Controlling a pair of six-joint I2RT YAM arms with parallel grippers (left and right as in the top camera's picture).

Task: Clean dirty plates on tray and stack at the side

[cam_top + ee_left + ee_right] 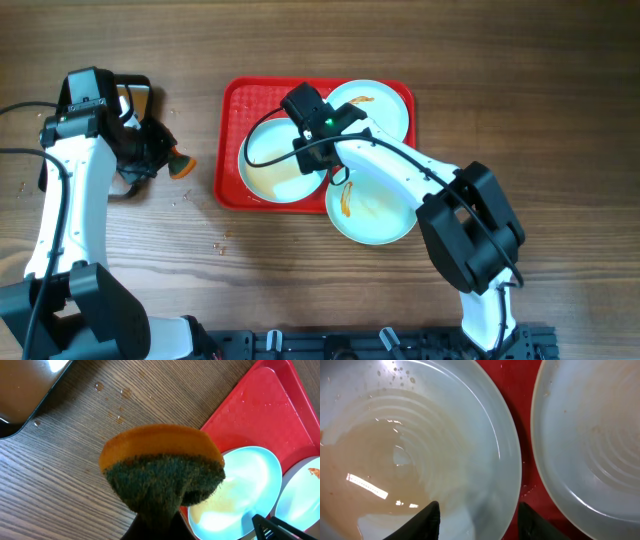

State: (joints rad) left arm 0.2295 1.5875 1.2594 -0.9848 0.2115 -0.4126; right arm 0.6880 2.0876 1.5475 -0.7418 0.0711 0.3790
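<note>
Three round, shallow plates, glossy pale-mint white, faint concentric rings moulded into each well. Left plate, wet with a brownish film, and upper plate, orange-smeared, flat inside the textured red tray with its raised rim. Lower plate (orange streak near one edge) partly past the tray's near side, over the wood-grain table.

Right gripper above the left plate, black fingers apart, seemingly astride its rim without pinching. Left gripper clamped on a soft orange sponge, dark scouring face toward the gripper, above the table beside the tray.

Plates probably light, stiff, perhaps brittle, slick when wet: best pinched firmly at the thin rim.
</note>
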